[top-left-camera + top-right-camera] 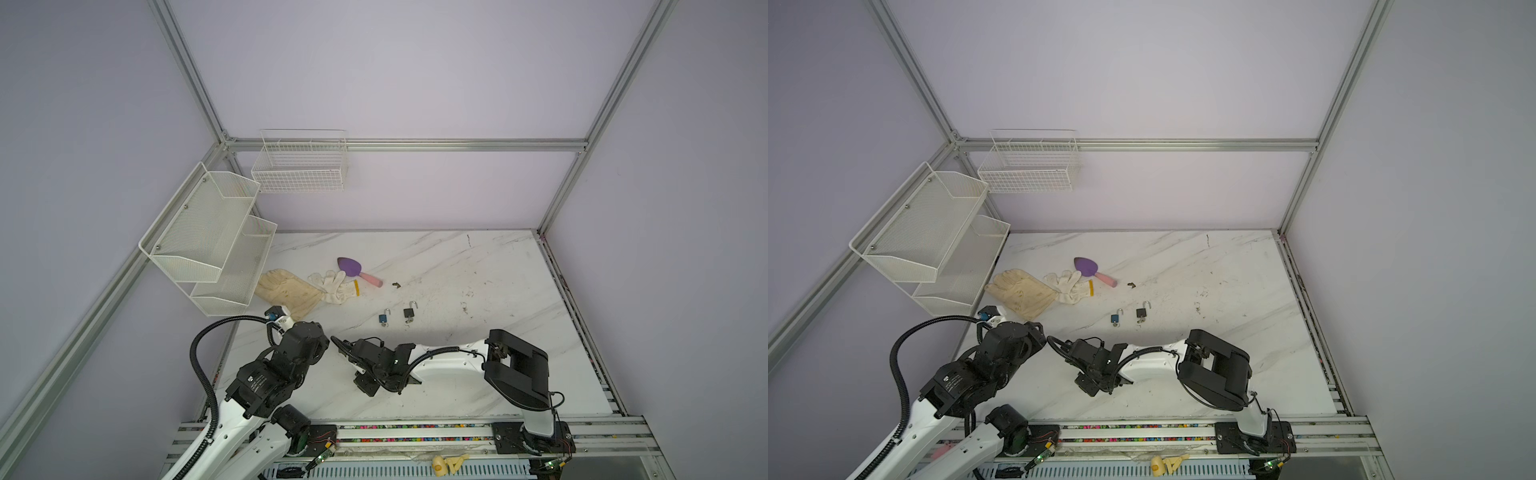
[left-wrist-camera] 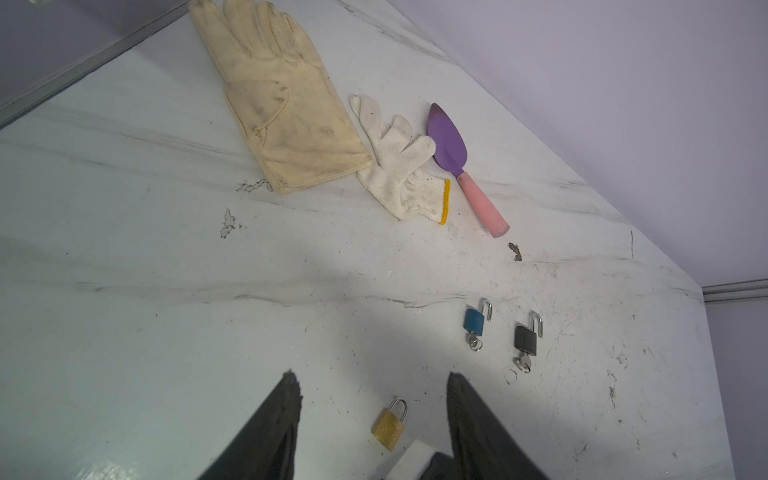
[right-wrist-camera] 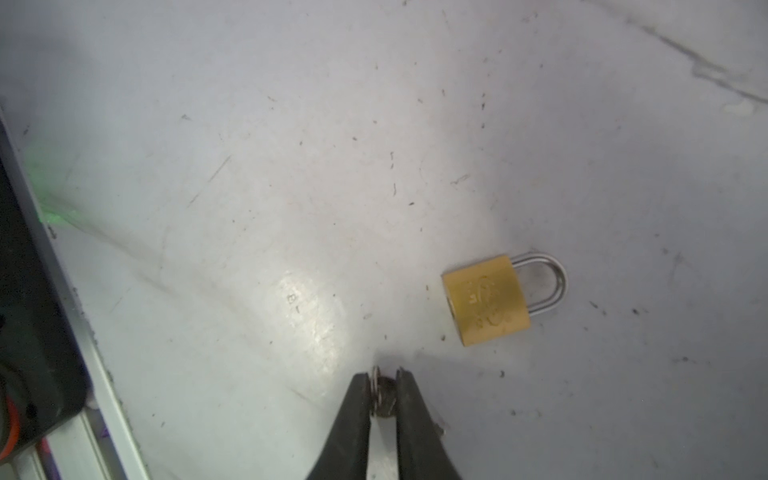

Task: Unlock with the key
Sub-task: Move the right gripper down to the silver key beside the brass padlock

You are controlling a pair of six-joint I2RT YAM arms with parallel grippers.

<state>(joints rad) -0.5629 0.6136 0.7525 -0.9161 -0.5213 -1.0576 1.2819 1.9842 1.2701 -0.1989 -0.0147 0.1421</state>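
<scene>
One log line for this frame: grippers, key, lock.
phase: key pickup | right gripper: shut on key | left gripper: open, empty | gold padlock: shackle closed, no key inserted, untouched

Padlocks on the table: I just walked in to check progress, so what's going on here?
The right gripper is pinched on a small silver key, near a brass padlock whose shackle is closed. The left gripper hangs open near that padlock, holding nothing. Further off on the white marble table, a blue padlock and a black padlock lie with shackles popped open and keys in them, so the brass one looks like the last to unlock.
</scene>
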